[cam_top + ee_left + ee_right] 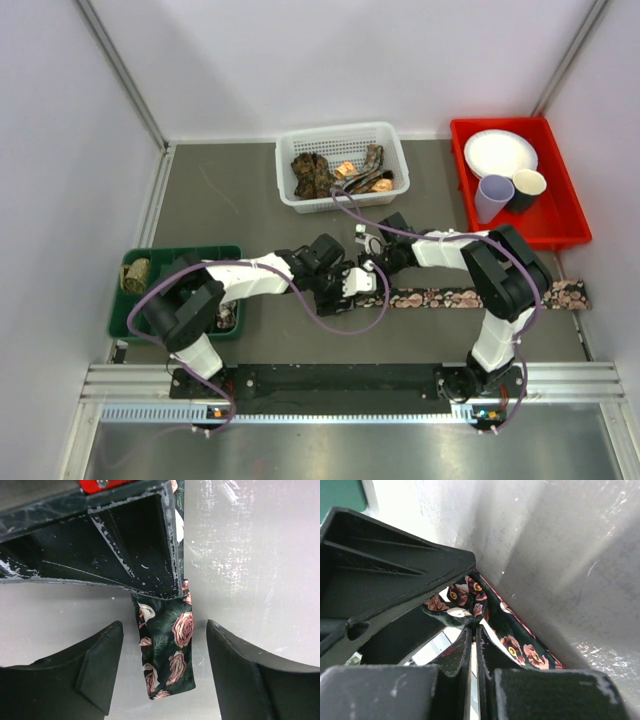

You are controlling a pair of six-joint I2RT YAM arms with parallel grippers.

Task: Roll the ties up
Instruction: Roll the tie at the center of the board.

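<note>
A dark tie [470, 297] with pink roses lies flat across the table, running right from the grippers. Its near end [169, 647] is folded over and sits between the fingers of my left gripper [165, 627], which is open and not touching it. My right gripper [474, 626] is shut, pinching bunched tie fabric [462, 611] at its tips, and the strip [522, 642] trails away beyond it. In the top view both grippers meet at the tie's left end, the left [358, 282] just beside the right [372, 262]. More ties [325, 172] lie loose in the white basket [340, 132].
A green tray [180, 252] at the left holds a rolled beige coil [136, 274]. My left arm crosses over part of that tray. A red bin [560, 228] at the back right holds a white plate [500, 152] and two cups [493, 196].
</note>
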